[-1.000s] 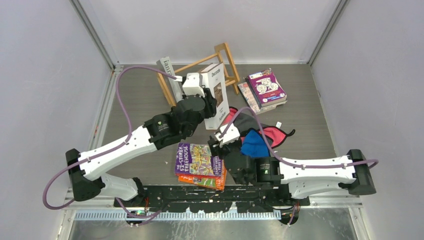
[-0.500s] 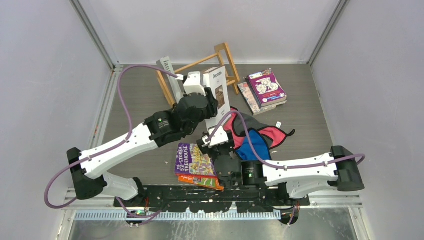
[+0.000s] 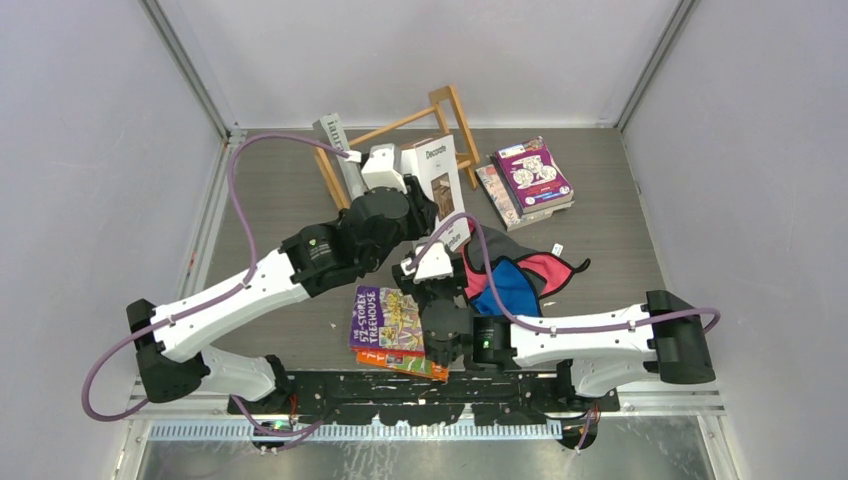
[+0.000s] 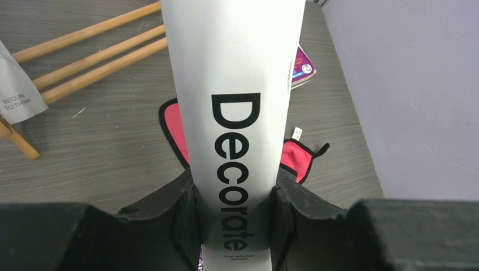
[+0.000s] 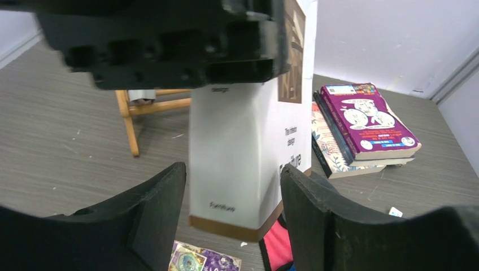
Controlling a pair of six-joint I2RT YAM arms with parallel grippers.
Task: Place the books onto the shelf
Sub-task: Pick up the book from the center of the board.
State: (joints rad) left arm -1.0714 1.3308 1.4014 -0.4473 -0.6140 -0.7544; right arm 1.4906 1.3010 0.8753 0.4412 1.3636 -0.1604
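My left gripper [image 4: 234,209] is shut on the spine of the big white-and-brown "Decorate" book [image 4: 234,113]. It holds this book [image 3: 442,185] upright above the table, just in front of the light-wood shelf [image 3: 395,126]. My right gripper [image 5: 233,192] stands open below it. The book's brown-edged lower end [image 5: 243,141] shows between the fingers, and I see gaps on both sides. A grey book [image 3: 335,140] leans in the shelf's left end. A purple book [image 3: 390,318] lies on an orange one [image 3: 400,362] near the arms. A stack of books [image 3: 530,175] lies at the back right.
Red, blue and grey cloth pieces [image 3: 515,275] lie bunched right of the right gripper [image 3: 420,272], under its cable. The shelf stands tilted at the back, its slats [image 4: 85,48] to the left of the held book. Grey walls close in the table on three sides.
The right arm has swung left and forward until its jaws flank the lower end of the Decorate book, and they have opened a little wider. The left arm has shifted the book slightly.
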